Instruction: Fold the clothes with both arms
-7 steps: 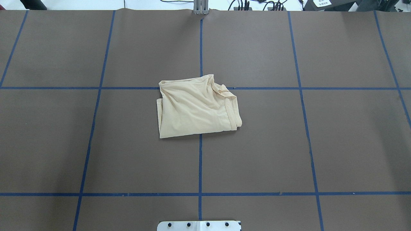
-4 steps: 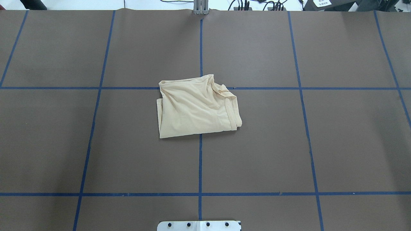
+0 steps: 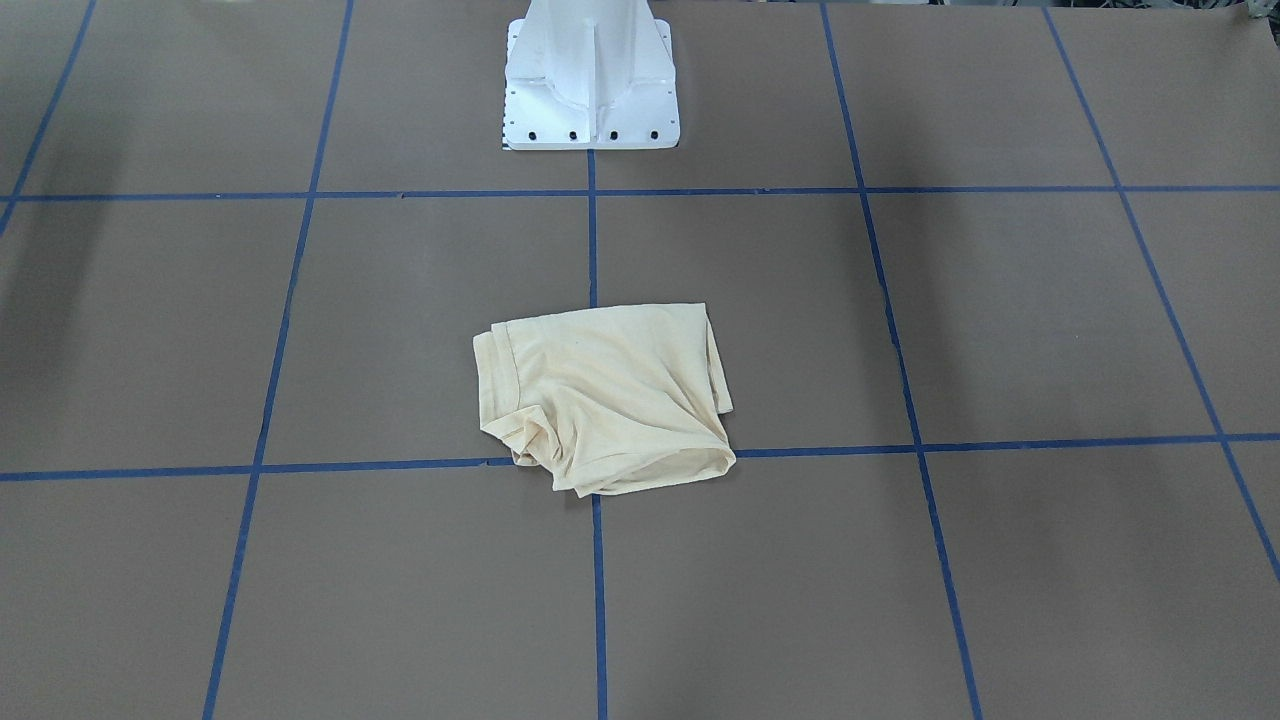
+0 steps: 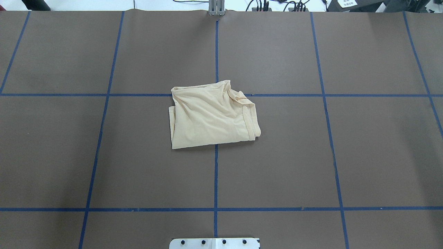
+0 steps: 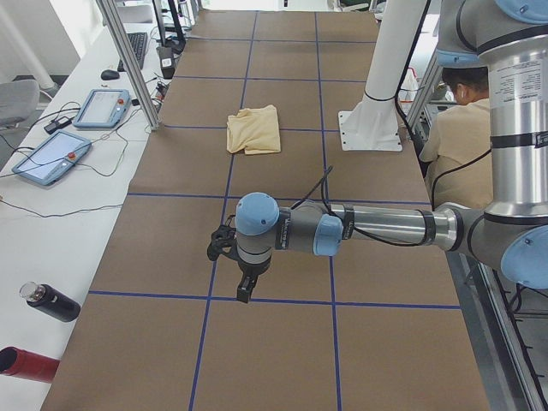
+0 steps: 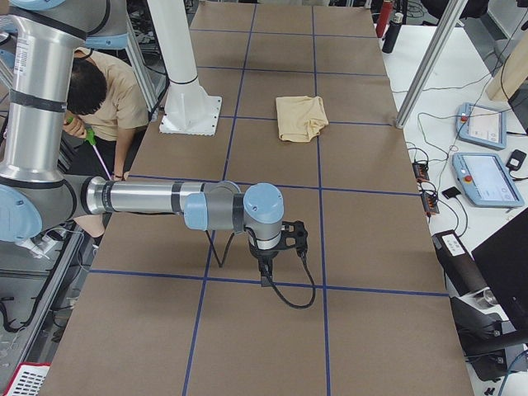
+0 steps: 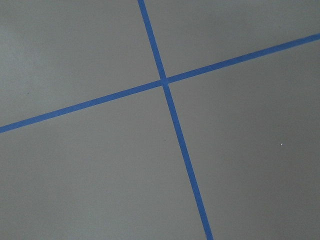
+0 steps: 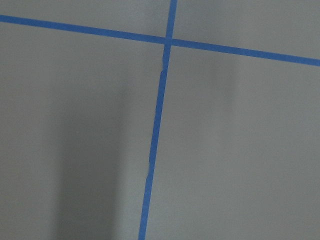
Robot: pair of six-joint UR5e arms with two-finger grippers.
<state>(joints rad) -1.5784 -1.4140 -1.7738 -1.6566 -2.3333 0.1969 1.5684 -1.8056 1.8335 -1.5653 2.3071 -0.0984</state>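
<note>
Lying folded at mid-table, shirt (image 4: 213, 116) is a rough creased rectangle on the brown cover, sitting over a crossing of blue tape (image 4: 216, 180) lines. A hemmed edge faces the robot's right and some bunched folds sit at its far corner. Nothing touches it.

Left arm (image 5: 377, 227) is stretched out well above the table toward the robot's left end, well apart from the shirt. Left gripper (image 5: 247, 287) points down, high above a tape line. Only the side view shows it, so can't tell if the claw is wide or narrow.

Right arm (image 6: 148, 198) is posed the same way at the opposite end. Right gripper (image 6: 266, 268) points down near a tape line, claw state can't tell either.

Both wrist views show only cover and a tape crossing.

White pedestal (image 3: 590, 80) stands at the table's robot side. A person (image 6: 103, 91) in a tan top bends behind it. Two pendants (image 5: 103, 107) and bottles (image 5: 51, 301) lie on the side bench.
</note>
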